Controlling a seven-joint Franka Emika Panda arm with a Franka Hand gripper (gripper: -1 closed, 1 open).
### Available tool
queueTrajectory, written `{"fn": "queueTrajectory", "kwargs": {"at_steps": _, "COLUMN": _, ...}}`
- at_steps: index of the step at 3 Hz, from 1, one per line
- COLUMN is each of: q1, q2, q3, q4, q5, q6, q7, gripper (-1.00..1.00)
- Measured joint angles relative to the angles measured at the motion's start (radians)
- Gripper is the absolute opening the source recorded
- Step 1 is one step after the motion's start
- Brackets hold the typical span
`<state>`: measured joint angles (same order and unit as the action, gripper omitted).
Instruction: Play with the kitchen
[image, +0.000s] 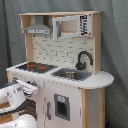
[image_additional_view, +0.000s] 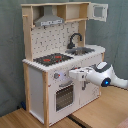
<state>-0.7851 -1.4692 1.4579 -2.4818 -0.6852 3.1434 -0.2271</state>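
**Arm at the kitchen's front, no contact we can confirm**

We have the kitchen (image_additional_view: 60, 65) standing on a wood floor against a grey backdrop, filling most of both exterior views. Its hob (image_additional_view: 52, 59) sits on the counter toward the second exterior view's left, with the sink (image_additional_view: 82, 50) and black faucet (image_additional_view: 75, 39) beside it. The grey hood (image_additional_view: 49, 21) hangs above the hob, and the microwave cupboard (image_additional_view: 98, 11) at the top corner has its door swung open. The oven door (image_additional_view: 64, 96) looks closed.

Our arm (image_additional_view: 107, 75) reaches in from the second exterior view's right, roughly level, with the gripper (image_additional_view: 71, 75) close to the front panel just under the hob, near the knobs (image_additional_view: 56, 76) and above the oven door. The fingers are spread, not pressed together; we cannot tell whether they touch the panel. In the first exterior view the arm (image: 15, 92) shows at the lower left, against the same front face.

We judge we are in the approach to a front control, either a knob or the oven handle. The next move calls for a small, straight advance onto that feature, then a gentle turn or pull, since a toy panel will not take much force.
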Motion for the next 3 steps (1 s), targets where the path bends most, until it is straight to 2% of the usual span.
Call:
{"fn": "queueTrajectory", "kwargs": {"at_steps": 1, "q1": -0.001, "q2": 0.005, "q3": 0.005, "q4": 0.0, "q5": 0.0, "q6": 0.005, "q7": 0.101, "gripper": 1.0}}
{"fn": "queueTrajectory", "kwargs": {"at_steps": 2, "q1": 0.022, "q2": 0.005, "q3": -0.045, "q4": -0.019, "q5": 0.001, "q6": 0.005, "q7": 0.187, "gripper": 1.0}}
{"fn": "queueTrajectory", "kwargs": {"at_steps": 3, "q1": 0.103, "q2": 0.006, "q3": -0.063, "q4": -0.08, "q5": 0.001, "q6": 0.0, "q7": 0.188, "gripper": 1.0}}
